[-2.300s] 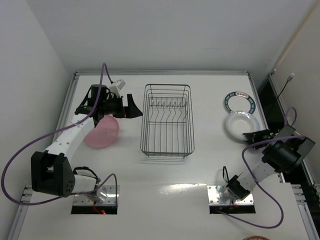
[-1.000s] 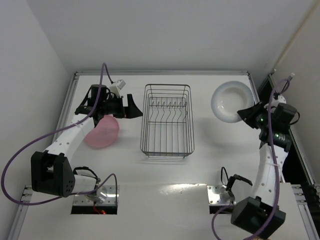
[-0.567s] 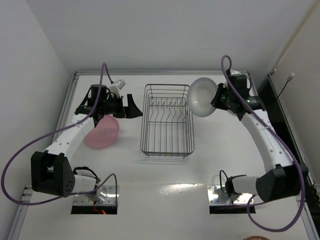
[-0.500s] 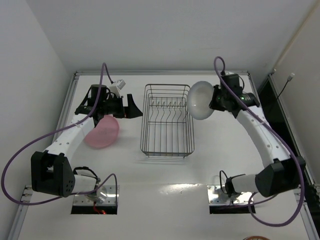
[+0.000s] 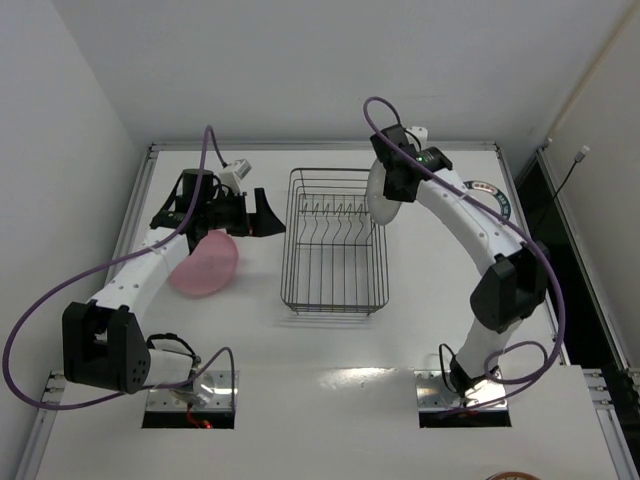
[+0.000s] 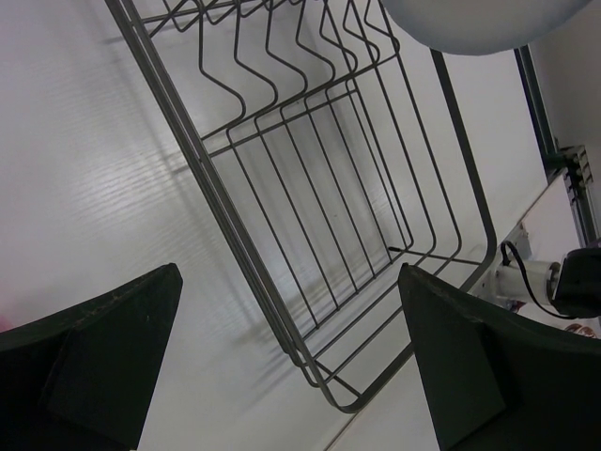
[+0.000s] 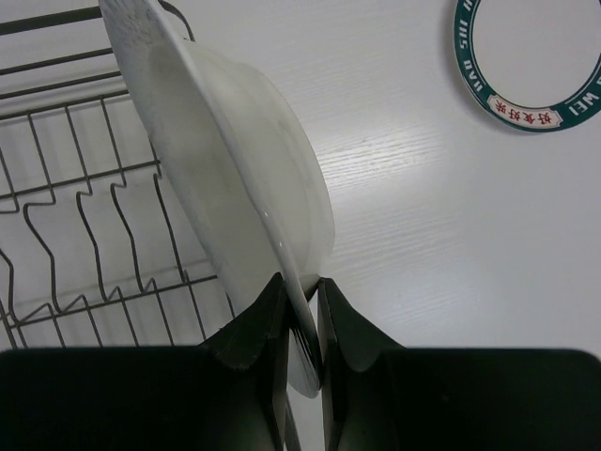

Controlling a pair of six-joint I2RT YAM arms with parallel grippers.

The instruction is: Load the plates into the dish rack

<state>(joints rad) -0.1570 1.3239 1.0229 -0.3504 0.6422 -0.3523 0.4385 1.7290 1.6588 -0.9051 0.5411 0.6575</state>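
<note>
Over thin wire rack (image 5: pixel 333 245), right gripper (image 7: pixel 300 296) pinching glossy white plate (image 7: pixel 235 150), left gripper (image 6: pixel 287 277) spread.

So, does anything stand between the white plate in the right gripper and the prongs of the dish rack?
Nothing visible does. The right gripper holds the white plate on edge at the far right corner of the dish rack, and the prongs beneath are bare. The pink plate lies apart, left of the rack.

rack (image 5: pixel 333 245) is set mid-table (image 5: pixel 330 350) | left plate (image 5: pixel 205 265) is laid on table, left of rack | held plate (image 5: pixel 379 200) is stood on edge at rack's far right rim | right plate (image 7: pixel 535 56) is laid flat, right of rack
</note>
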